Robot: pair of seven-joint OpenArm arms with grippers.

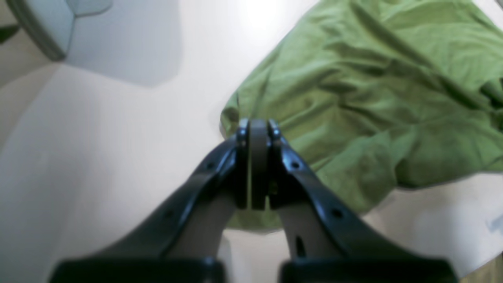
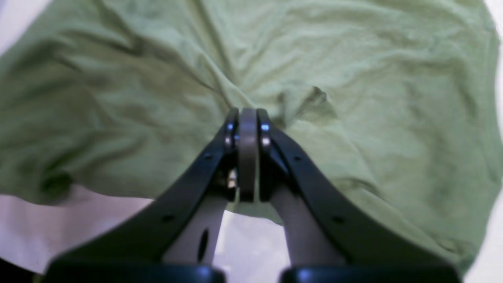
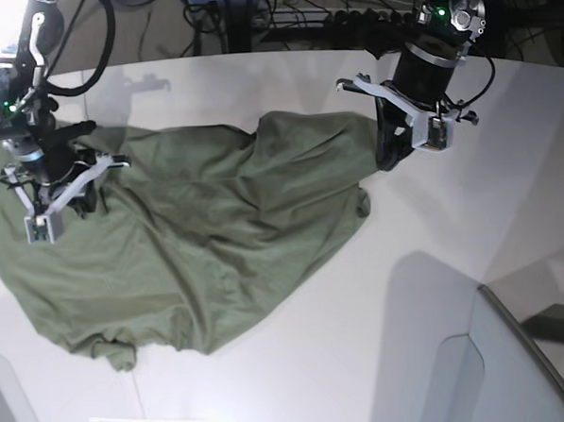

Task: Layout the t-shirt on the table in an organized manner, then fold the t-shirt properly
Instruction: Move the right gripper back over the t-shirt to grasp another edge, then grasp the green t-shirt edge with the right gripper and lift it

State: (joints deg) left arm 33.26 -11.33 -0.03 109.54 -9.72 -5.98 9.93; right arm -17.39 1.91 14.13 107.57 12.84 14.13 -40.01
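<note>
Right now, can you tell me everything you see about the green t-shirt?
The t-shirt is olive green, soft-looking cloth, very wrinkled, lying spread out but bunched on the white table. The left gripper is shut at one edge, and the right gripper is shut over the other side. No collar or label shows.
</note>
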